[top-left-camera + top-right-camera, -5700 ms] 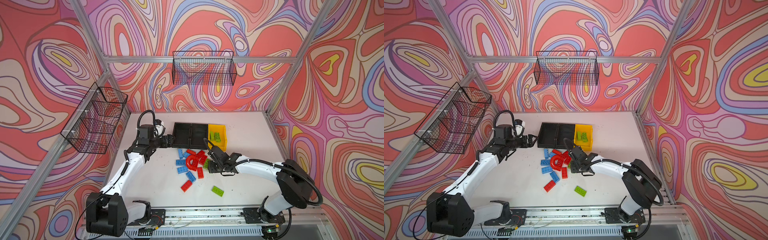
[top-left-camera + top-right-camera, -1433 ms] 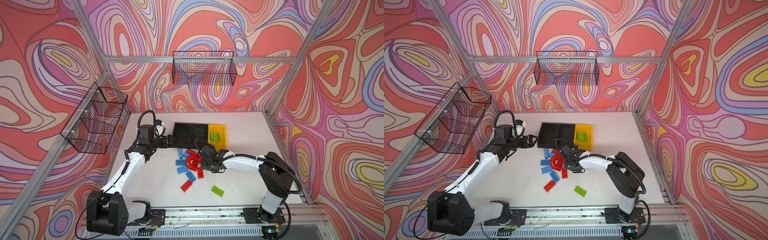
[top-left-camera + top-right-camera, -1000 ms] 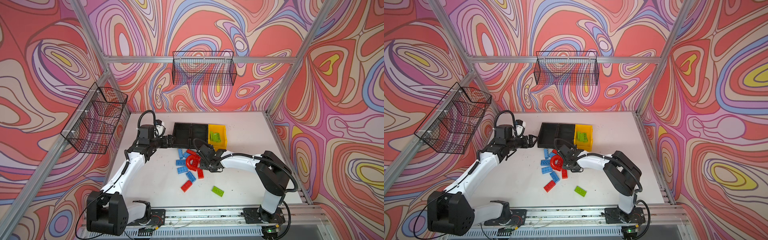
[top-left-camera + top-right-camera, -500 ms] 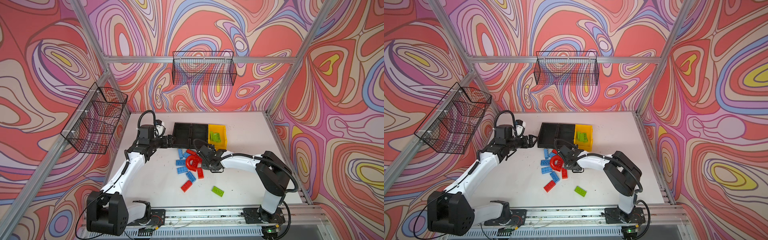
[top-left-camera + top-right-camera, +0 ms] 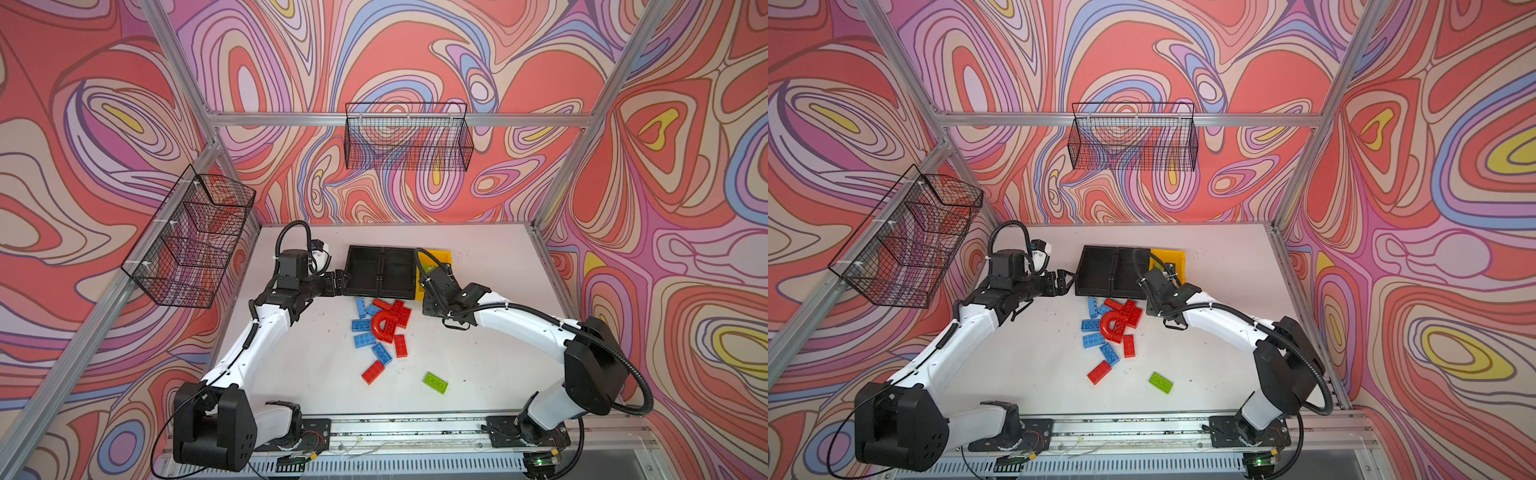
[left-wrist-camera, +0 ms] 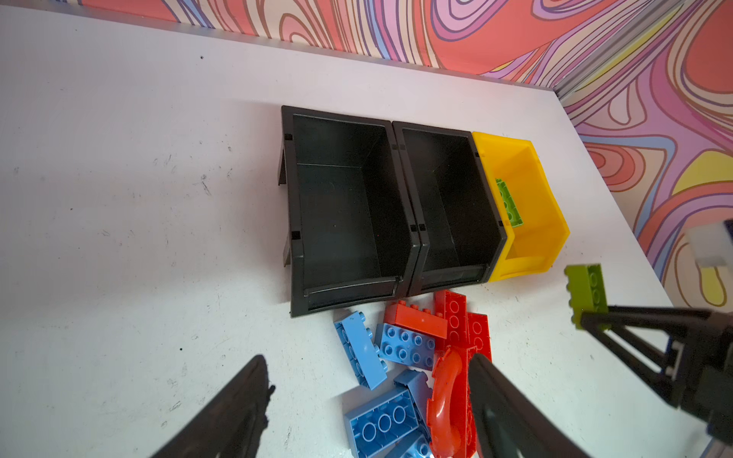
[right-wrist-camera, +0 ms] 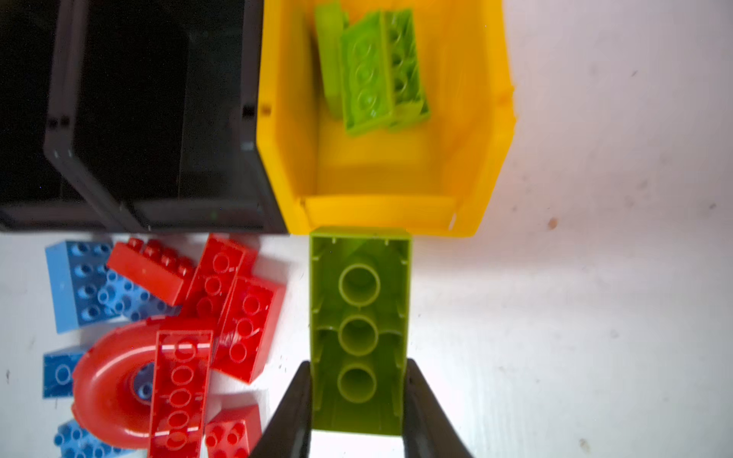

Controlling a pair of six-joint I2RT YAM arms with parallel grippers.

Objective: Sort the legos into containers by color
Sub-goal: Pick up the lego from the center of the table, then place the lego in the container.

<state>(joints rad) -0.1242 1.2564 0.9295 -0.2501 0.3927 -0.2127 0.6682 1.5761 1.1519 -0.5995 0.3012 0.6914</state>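
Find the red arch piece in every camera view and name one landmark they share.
Top view: red arch piece in front of the black bins.
Top view: same place.
Left wrist: beside blue bricks.
Right wrist: overlapped by a long red brick.
Shared landmark: yellow bin.

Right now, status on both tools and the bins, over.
Right tool shut on green lego, just before yellow bin. Left tool open, empty. Black bins empty. Nothing blocking.

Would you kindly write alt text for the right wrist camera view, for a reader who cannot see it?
The right gripper clamps a lime green brick between its fingers, hollow underside toward the camera, just before the yellow bin, which holds green bricks. Red bricks and blue bricks lie heaped before the black bins.
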